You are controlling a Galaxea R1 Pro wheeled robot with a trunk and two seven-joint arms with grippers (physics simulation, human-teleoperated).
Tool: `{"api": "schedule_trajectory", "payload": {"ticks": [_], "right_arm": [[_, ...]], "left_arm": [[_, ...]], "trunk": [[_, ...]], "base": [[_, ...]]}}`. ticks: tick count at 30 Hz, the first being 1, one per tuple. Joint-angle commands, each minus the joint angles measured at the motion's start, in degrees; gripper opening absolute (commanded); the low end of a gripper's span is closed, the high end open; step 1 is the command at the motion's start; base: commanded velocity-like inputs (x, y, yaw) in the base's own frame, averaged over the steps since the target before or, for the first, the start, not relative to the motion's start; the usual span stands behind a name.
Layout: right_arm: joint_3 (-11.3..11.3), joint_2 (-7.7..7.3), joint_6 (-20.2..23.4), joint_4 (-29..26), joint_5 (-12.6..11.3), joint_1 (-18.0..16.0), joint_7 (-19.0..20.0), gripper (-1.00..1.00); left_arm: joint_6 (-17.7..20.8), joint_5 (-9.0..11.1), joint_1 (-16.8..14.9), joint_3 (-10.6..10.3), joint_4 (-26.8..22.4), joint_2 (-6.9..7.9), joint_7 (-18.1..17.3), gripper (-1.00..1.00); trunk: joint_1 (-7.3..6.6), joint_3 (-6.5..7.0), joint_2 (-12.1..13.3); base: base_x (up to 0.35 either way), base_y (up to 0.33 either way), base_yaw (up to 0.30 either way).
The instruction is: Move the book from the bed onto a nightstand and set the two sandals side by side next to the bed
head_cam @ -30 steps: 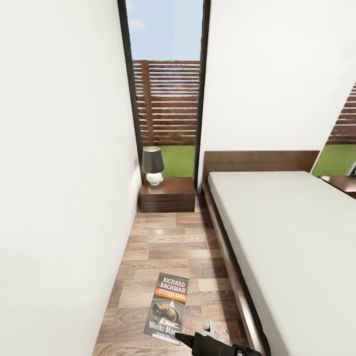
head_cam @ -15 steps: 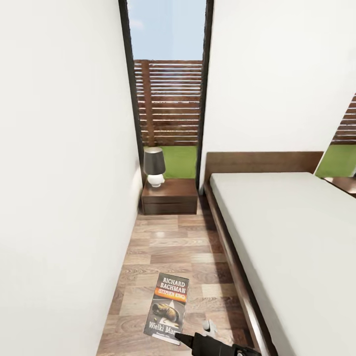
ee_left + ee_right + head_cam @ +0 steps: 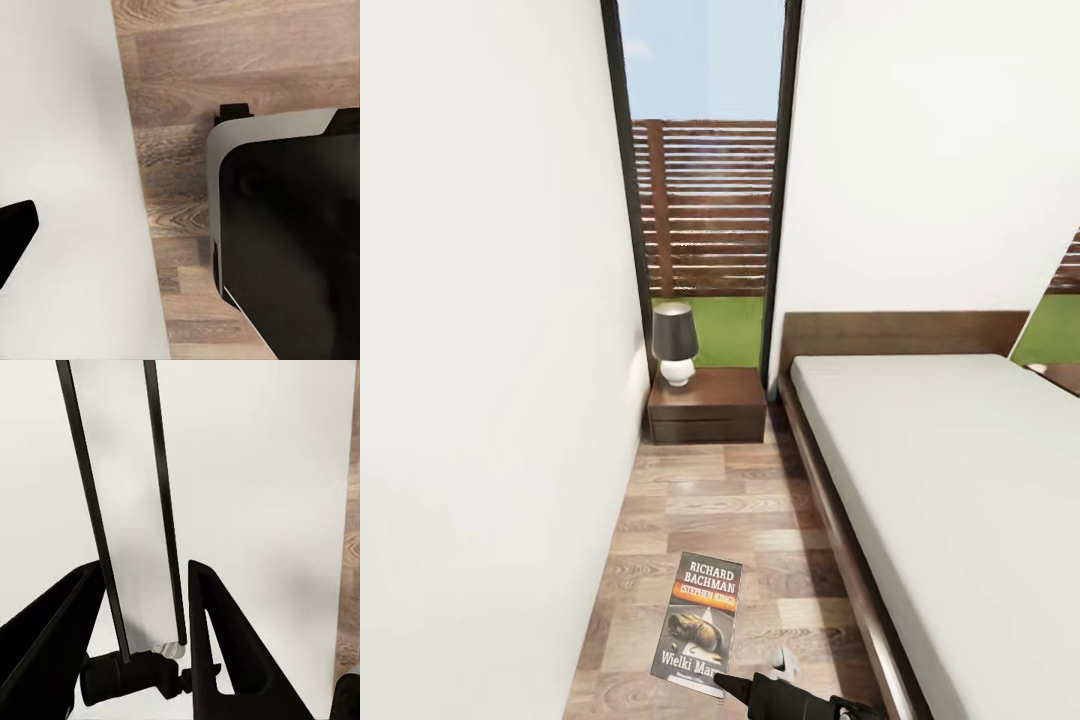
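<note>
**Book held edge-on in the right claw above the bedside floor**

Right gripper [image 3: 718,683] was seen at the bottom of the head view, its dark fingers closed on the lower edge of the book [image 3: 699,622], which was held cover-up above the wood plank floor [image 3: 700,500]. The bed [image 3: 960,500] was stretched along the right side, with its dark frame and headboard against the far wall. The nightstand [image 3: 708,405] was set in the corner between the bed and the left wall, below the tall window [image 3: 705,180], and a lamp [image 3: 675,343] was stood on its top. The book was well apart from the nightstand.

From the left wrist view, a single dark fingertip of the left gripper [image 3: 13,236] was shown against a pale surface; whether that claw was open or closed could not be told. Plank floor and the robot's dark base [image 3: 292,240] were shown beside it.

From the right wrist view, the book [image 3: 131,510] was seen edge-on as a pale slab between two dark lines, pinched between the two black fingers [image 3: 217,637].
</note>
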Motion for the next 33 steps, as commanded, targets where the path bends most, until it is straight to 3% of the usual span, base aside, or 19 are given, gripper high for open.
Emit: {"api": "schedule_trajectory", "payload": {"ticks": [1, 19, 33], "right_arm": [[0.1, -0.02, 0.5, 0.0, -0.8, -0.1, 0.0, -1.0], [0.1, -0.02, 0.5, 0.0, -0.8, -0.1, 0.0, -1.0], [0.1, -0.02, 0.5, 0.0, -0.8, -0.1, 0.0, -1.0]], "left_arm": [[0.4, 0.4, 0.0, -0.5, -0.1, 0.02, 0.1, 1.0], [0.3, 0.4, 0.0, -0.5, -0.2, 0.02, 0.1, 1.0], [0.4, 0.4, 0.0, -0.5, -0.2, 0.02, 0.2, 1.0]], "trunk": [[0.06, -0.12, -0.1], [0.06, -0.12, -0.1], [0.06, -0.12, -0.1]], "base": [[0.282, -0.011, 0.0], [0.238, -0.081, 0.0], [0.289, 0.062, 0.0]]}}
